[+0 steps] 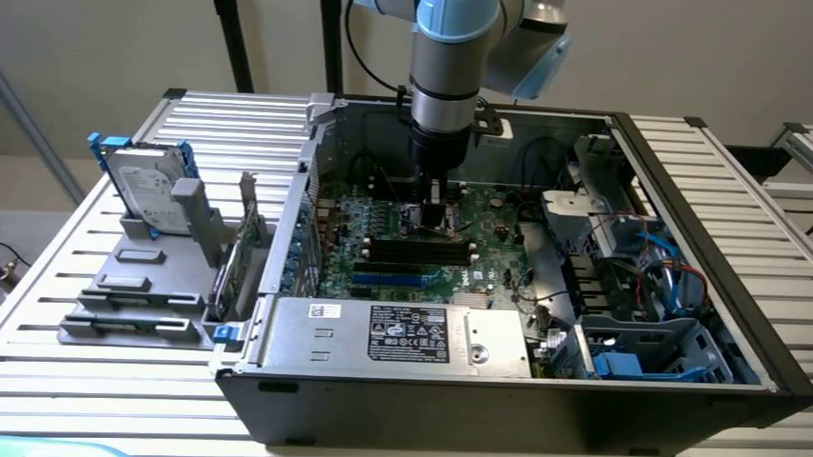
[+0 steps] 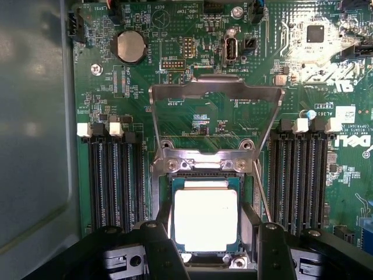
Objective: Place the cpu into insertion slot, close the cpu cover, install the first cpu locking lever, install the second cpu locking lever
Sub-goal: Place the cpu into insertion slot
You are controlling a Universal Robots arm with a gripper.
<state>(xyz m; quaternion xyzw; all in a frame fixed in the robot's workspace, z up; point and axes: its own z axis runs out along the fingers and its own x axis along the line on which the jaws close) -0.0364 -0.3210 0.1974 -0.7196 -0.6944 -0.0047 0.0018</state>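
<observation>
The cpu (image 2: 206,219), a pale square chip, lies flat in the insertion slot (image 2: 205,174) on the green motherboard. The cpu cover (image 2: 215,86), a silvery frame with a cut-out middle, stands swung open from its hinge beside the slot. A thin metal lever rod (image 2: 261,192) runs along one side of the slot. My gripper (image 2: 211,227) is open just over the slot, and its black fingers (image 2: 156,233) stand on either side of the cpu. In the exterior view my gripper (image 1: 436,217) reaches straight down into the open computer case.
Long black memory slots (image 2: 111,175) flank the socket on both sides. A silver power supply box (image 1: 394,333) sits at the case's near side, blue cables and drive bays (image 1: 635,286) at the exterior view's right. A hard drive (image 1: 147,186) stands on a grey rack outside the case.
</observation>
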